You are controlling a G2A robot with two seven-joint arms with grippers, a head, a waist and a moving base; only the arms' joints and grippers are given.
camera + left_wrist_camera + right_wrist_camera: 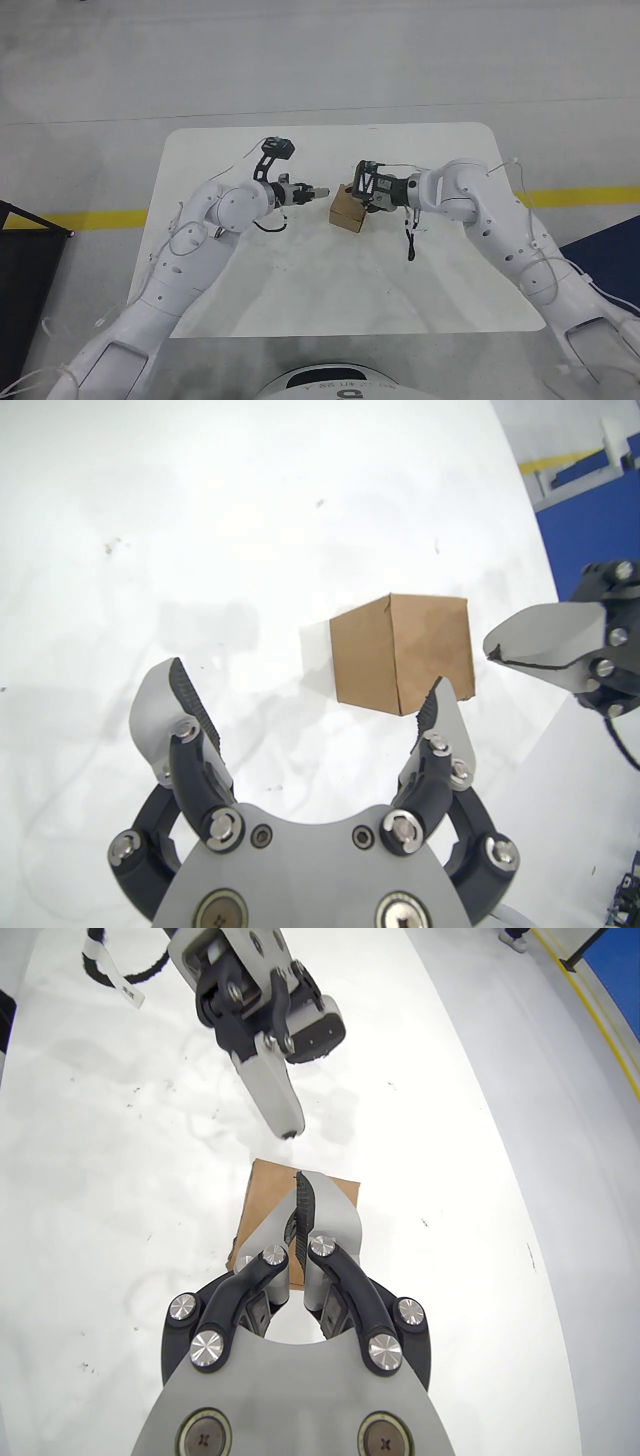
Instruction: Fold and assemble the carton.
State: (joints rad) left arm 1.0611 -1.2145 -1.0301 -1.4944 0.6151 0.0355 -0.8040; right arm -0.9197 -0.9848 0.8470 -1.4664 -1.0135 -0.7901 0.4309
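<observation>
Find the carton [400,652] standing on the middle of the bench [300,290] between both claws, with the right claw [301,1178] pressed together just beside one side and the left claw [306,677] spread, facing the opposite side, near but apart.

I log a left arm [200,245] and a right arm [510,235], both white and rounded, with a black cable [408,240] by the right wrist. The left gripper [307,672] and right gripper [301,1178] match: a grey metal plate [310,870], black curved links [192,770] off the plate, silver screws [220,829], and pale fingers [150,705] with black ribbed pads [192,700].
</observation>
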